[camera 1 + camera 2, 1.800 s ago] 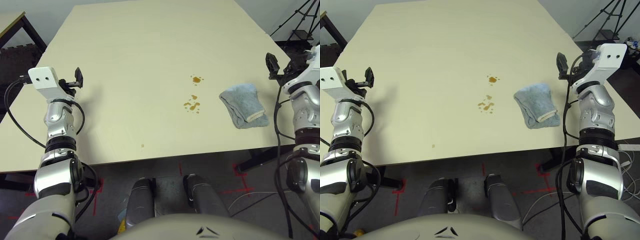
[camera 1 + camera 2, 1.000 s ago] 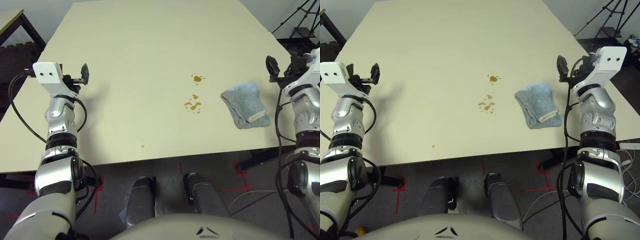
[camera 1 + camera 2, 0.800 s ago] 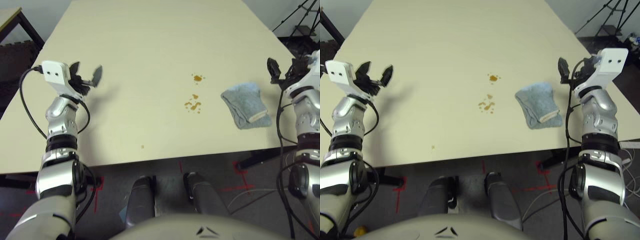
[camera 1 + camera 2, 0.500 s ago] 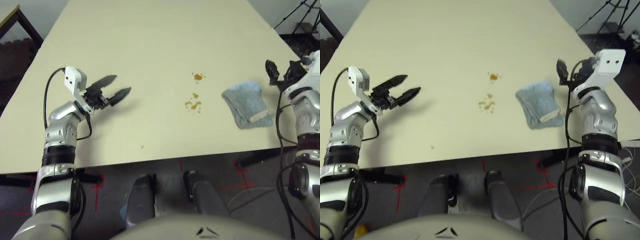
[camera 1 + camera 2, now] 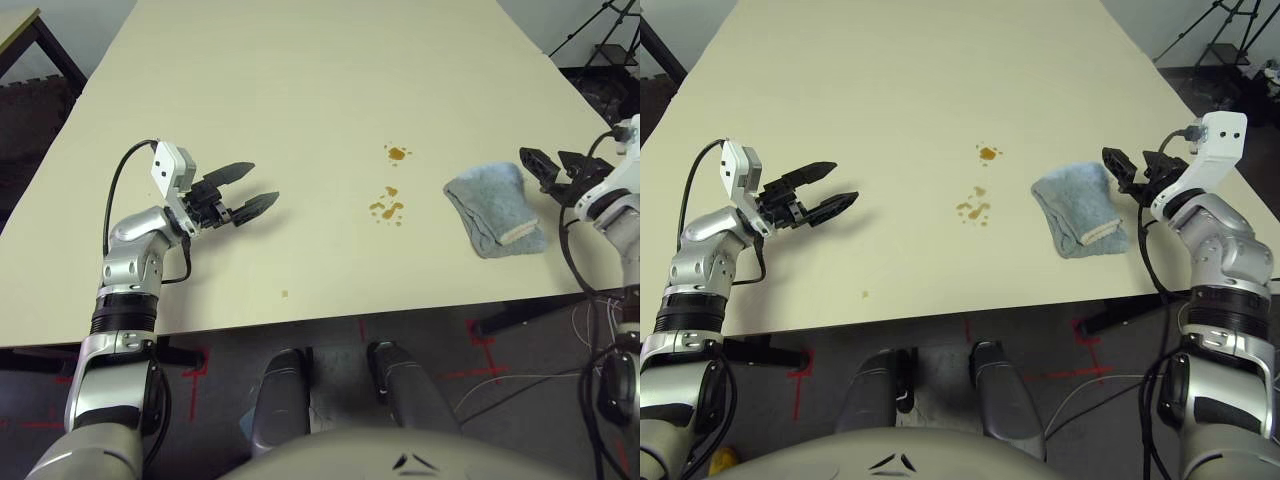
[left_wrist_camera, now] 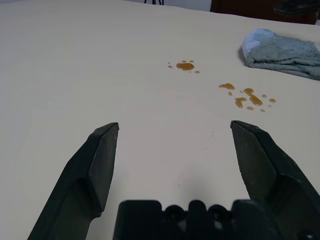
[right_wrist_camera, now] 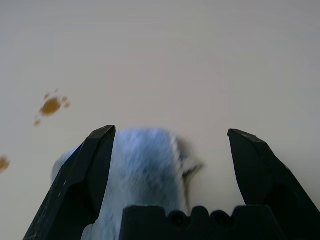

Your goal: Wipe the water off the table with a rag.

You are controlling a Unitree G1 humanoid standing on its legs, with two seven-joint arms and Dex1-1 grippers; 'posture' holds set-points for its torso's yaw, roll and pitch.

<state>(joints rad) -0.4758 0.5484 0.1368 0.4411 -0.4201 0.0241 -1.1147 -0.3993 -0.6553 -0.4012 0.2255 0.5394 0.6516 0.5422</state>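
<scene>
The water is a pair of amber-brown splotch clusters [image 5: 397,153] [image 5: 385,209] on the cream table [image 5: 300,90], right of centre. The blue-grey rag [image 5: 492,207] lies crumpled just right of them, its cream hem toward the front edge. My left gripper [image 5: 262,183] hovers open and empty over the table's left half, pointing at the water [image 6: 248,96] from well short of it. Beside the rag's right edge my right gripper [image 5: 541,155] stands open, and the rag [image 7: 140,165] lies just below and between its fingers without being held.
A tiny tan speck [image 5: 285,293] sits near the table's front edge. A smaller dark-framed table [image 5: 40,45] stands at the far left, and a tripod [image 5: 600,25] at the far right. Bare tabletop stretches behind and left of the water.
My left gripper has swung down and rightward over the table, now pointing at the water. My right gripper has tipped down from upright to the rag's right edge. The rag has not moved.
</scene>
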